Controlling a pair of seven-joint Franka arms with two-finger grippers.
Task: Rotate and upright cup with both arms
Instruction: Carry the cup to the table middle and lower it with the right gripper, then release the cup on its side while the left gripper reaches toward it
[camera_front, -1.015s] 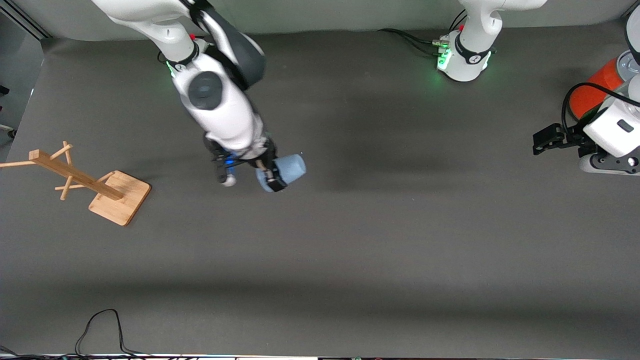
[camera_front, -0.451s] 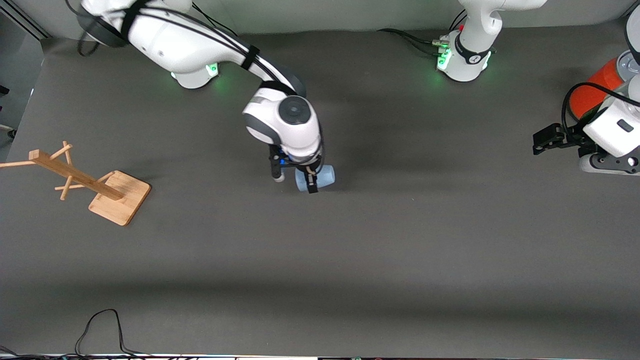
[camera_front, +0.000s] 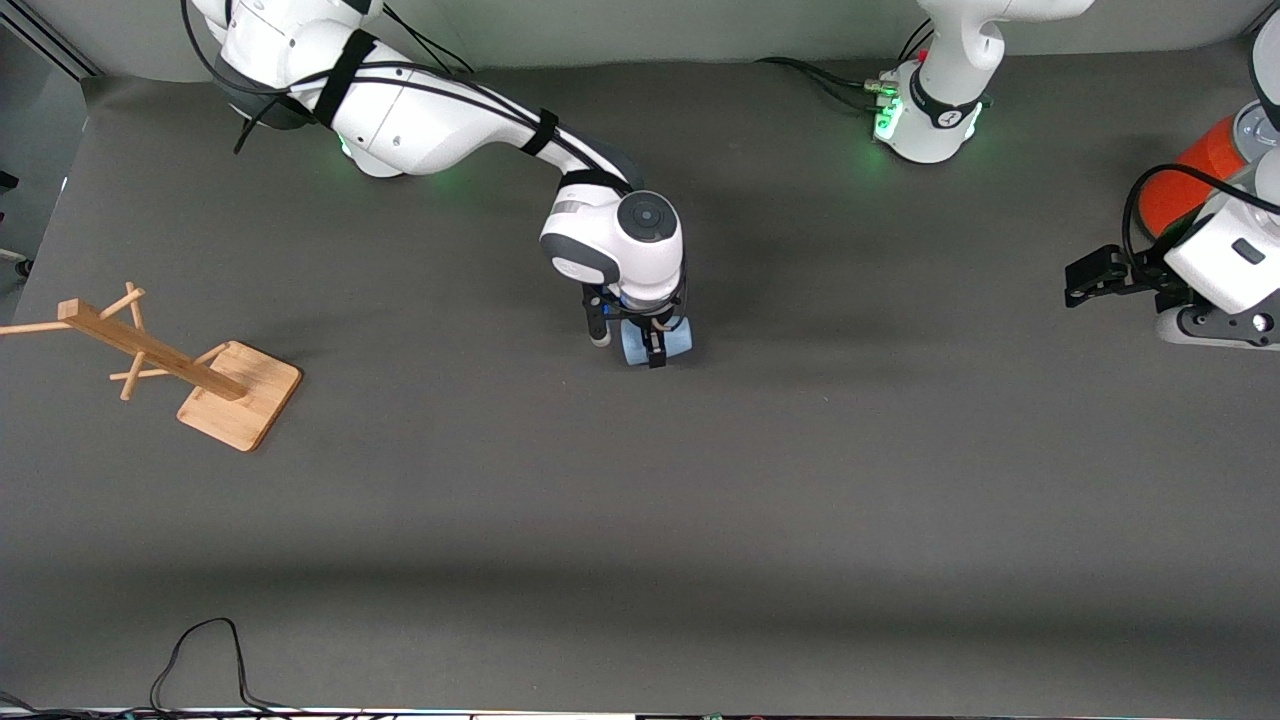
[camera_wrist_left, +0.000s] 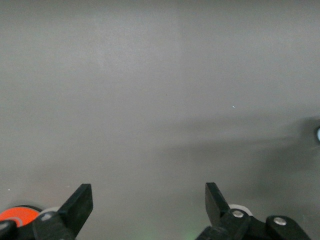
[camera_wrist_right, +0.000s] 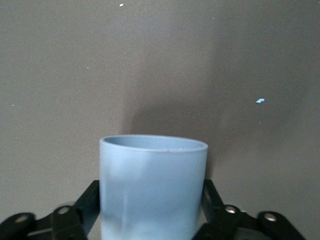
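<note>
The small light-blue cup (camera_front: 679, 338) is being let go by the opening fingers of my right gripper (camera_front: 655, 350) over the middle of the table. In the right wrist view the cup (camera_wrist_right: 152, 185) fills the space between the two black fingers (camera_wrist_right: 90, 200), which are opening beside its side wall. One round end of the cup points sideways. My left gripper (camera_front: 1088, 280) waits open and empty at the left arm's end of the table. In the left wrist view the left gripper (camera_wrist_left: 146, 202) holds nothing and only bare table shows between its fingers.
An orange can (camera_front: 1190, 180) with a grey lid stands beside the left arm and shows in the left wrist view (camera_wrist_left: 15, 215). A wooden peg rack (camera_front: 190, 365) stands toward the right arm's end. A black cable (camera_front: 200, 650) lies at the table's near edge.
My right arm has carried the cup toward the left arm's end of the table, turning its wrist on the way. The left arm has not moved.
</note>
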